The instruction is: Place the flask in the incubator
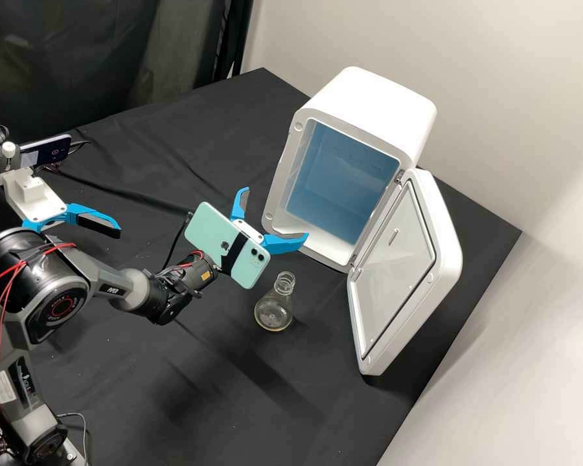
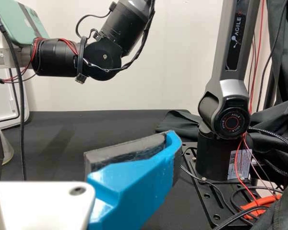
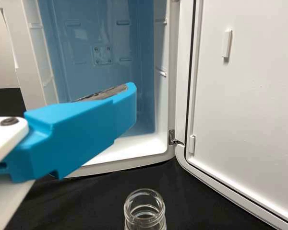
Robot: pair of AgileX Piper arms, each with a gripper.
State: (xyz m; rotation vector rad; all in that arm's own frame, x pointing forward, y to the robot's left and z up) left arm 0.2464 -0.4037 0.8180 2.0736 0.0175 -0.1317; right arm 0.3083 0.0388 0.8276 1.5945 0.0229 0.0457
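Standing upright on the black bench [image 1: 175, 388], the flask [image 1: 274, 305] is clear glass and sits just in front of the incubator [image 1: 369, 103], near its lower front lip but not touching it. The incubator's door [image 1: 434, 259] is swung wide to the side, leaving the pale blue chamber fully exposed; the door's lower corner comes close to the bench's far edge.

The right gripper [image 1: 265, 223] hovers above and slightly behind the flask, its blue fingers spread wide and holding nothing. In the right wrist view, one finger [image 3: 81, 129] crosses in front of the chamber mouth, and the flask's neck [image 3: 144, 209] is directly below. A mint-green phone [image 1: 227, 243] is strapped to this wrist.

The left gripper [image 1: 71, 226] hangs well apart near the bench's left side, its fingers also parted and empty (one padded finger [image 2: 134, 177] fills much of its own view). Bare bench lies between the flask and the door, and in front of the flask.
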